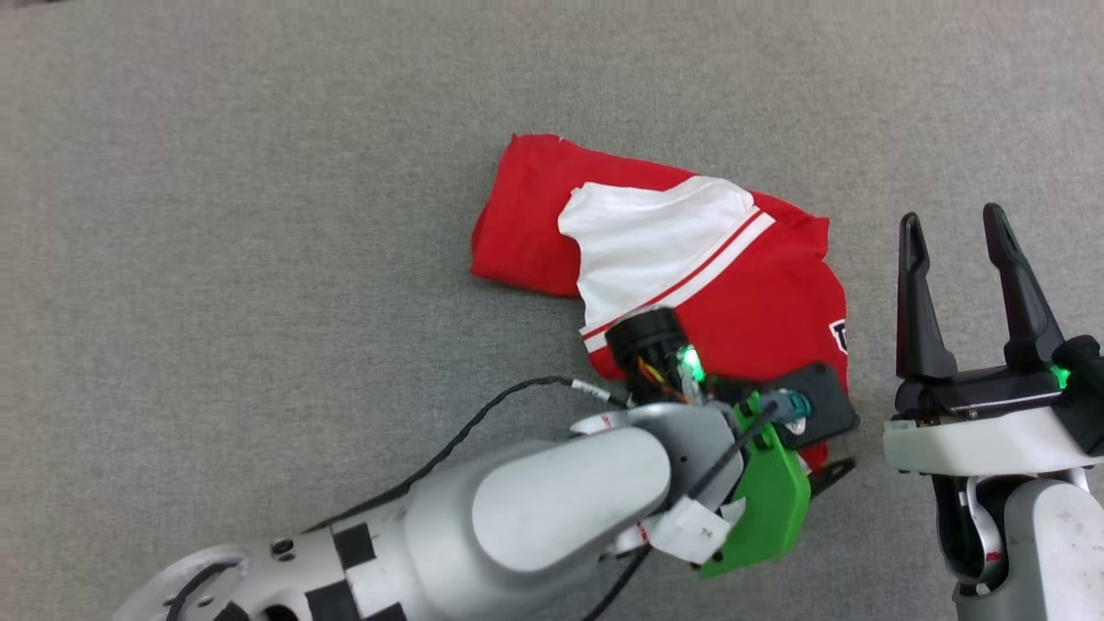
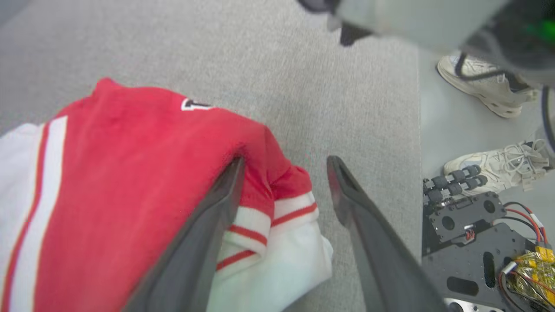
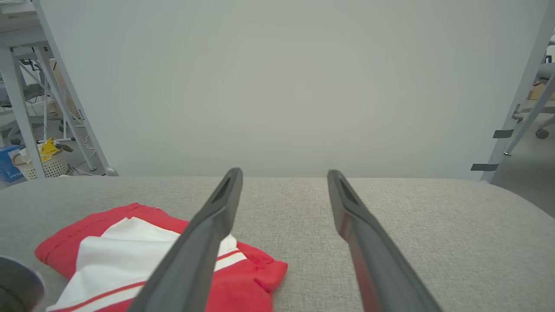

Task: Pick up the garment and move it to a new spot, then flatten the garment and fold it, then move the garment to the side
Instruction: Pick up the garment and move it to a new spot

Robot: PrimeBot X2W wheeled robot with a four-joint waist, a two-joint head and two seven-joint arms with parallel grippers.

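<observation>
Two scraps of lettering are among the writing to be seen. One is a black, white-edged letter fragment [image 1: 838, 335] at the right-hand edge of the folded red shirt [image 1: 750, 293], with too little of it showing to read. The other is small print on a blue box [image 3: 8, 167] far off in the right wrist view, too small to make out. The shirt lies on the grey cloth-covered counter [image 1: 259, 216], with a white sleeve [image 1: 655, 237] edged in red-and-white stripes on top.

The left wrist view takes in a second sleeve [image 2: 277, 255], white with striped trim, at the shirt's near corner. It also shows a person's two pale sneakers [image 2: 481, 86] on the floor past the counter's edge and a dark metal plate [image 2: 468, 234] with red wires. The right wrist view looks level across the counter to a plain pale wall [image 3: 282, 86], with a metal frame [image 3: 26, 95] and a white basket [image 3: 41, 167] at its left.

The left pincer [image 2: 286, 161] stands with its fingers wide apart at the shirt's corner. One finger [image 2: 204, 234] lies over the red cloth and the other [image 2: 368, 242] over bare counter just beside the sleeve, with the corner between them, ungripped. The right pincer [image 1: 951, 220] is spread open too, holding nothing, over bare counter just to the right of the shirt.
</observation>
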